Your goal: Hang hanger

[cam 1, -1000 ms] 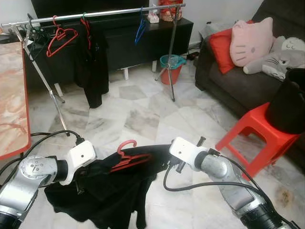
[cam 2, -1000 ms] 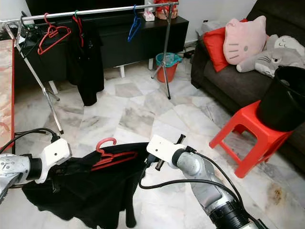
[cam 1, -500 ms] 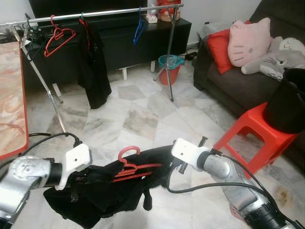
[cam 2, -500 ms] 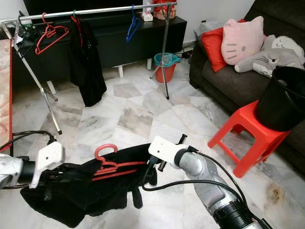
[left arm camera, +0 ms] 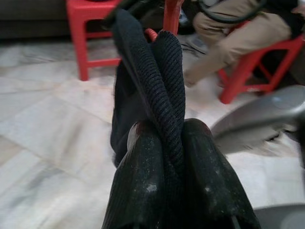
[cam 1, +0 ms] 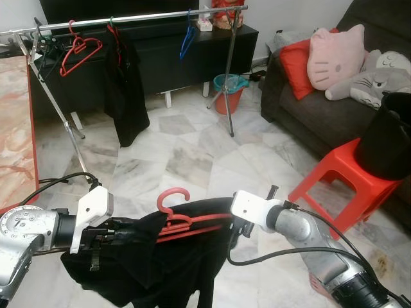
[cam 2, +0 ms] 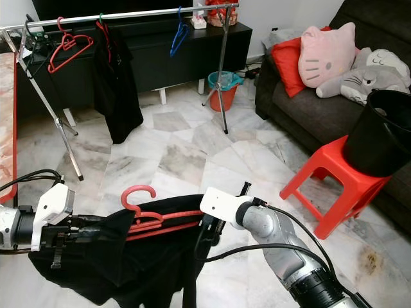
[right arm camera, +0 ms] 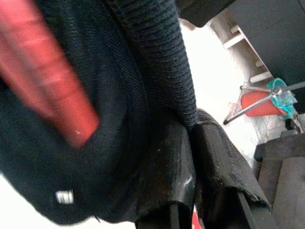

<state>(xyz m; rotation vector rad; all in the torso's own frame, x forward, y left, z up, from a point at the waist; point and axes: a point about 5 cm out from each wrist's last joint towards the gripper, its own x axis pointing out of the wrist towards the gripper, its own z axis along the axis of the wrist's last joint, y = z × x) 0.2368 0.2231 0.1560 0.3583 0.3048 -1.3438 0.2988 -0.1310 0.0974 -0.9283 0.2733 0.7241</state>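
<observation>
We've got a black garment (cam 1: 160,256) stretched between both grippers, low over the marble floor (cam 1: 186,154), w/ a red hanger (cam 1: 186,218) threaded inside it; the hook pokes up out of the neck, roughly midway btwn the two arms. Left gripper (left arm camera: 167,157) is clamped on a ribbed fold of the fabric, both black fingers (left arm camera: 143,186) pressed tight against it w/ the cloth bunched between. Right gripper (right arm camera: 193,143) likewise pinches a ribbed edge of the garment, fingers nearly touching w/ only cloth between them; the hanger's red bar shows blurred just beside it in the right wrist view. Most of the fabric hangs slack below the hanger, drooping toward the floor.

Ahead of us, well apart, stands the metal clothes rail (cam 1: 128,18) on angled legs. It carries a red empty hanger (cam 1: 80,50) near its left end, a black garment on a hanger (cam 1: 125,90) next to that, and a blue hanger (cam 1: 188,40) further right. Orange table edge (cam 1: 16,128) on the left. To the right: red plastic stool (cam 1: 340,173) w/ a black bin (cam 1: 388,135) on it, dark sofa (cam 1: 308,109) w/ a pink plush cushion (cam 1: 337,54). Small red bucket (cam 1: 229,90) by the rail's right leg
</observation>
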